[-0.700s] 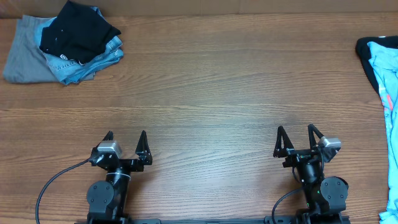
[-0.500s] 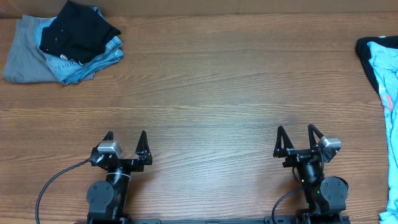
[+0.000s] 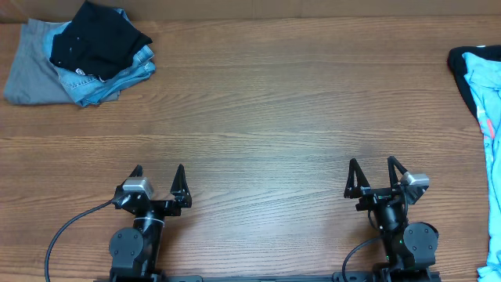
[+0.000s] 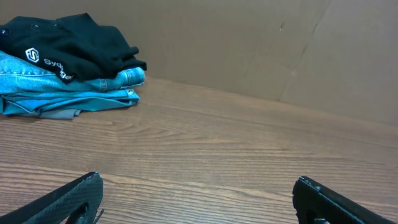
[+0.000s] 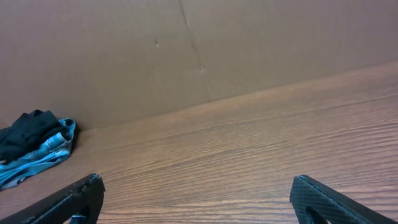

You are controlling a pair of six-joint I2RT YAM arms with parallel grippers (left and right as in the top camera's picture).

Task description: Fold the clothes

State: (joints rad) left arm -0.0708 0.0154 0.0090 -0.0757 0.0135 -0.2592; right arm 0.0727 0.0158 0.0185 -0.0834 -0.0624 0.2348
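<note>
- Nothing is moving between the earlier overhead views and this one: both arms are sitting parked at the near edge, and every garment is lying where it lay.
- The table (image 3: 258,102) is presenting a wide stretch of bare wood between the two lots of clothing, so nothing is standing in the arms' way.
- A cardboard wall (image 4: 249,43) is closing off the far side of the table in both wrist views.
- The light blue T-shirt (image 3: 487,94) is lying unfolded at the far right edge, partly cut off by the overhead view, with a dark garment (image 3: 458,66) showing along its left border. This appears to be the work remaining.
- The stack of garments (image 3: 78,55) is sitting at the far left corner, with a black piece on top, blue denim beneath and grey at the bottom. It appears already folded and set aside.
- The left gripper (image 3: 159,170) is holding its jaws spread wide and gripping nothing, well apart from the stack.
- The right gripper (image 3: 372,164) is likewise standing wide and empty. The T-shirt is lying well off to its right, so a long sideways reach is probably coming first.
</note>
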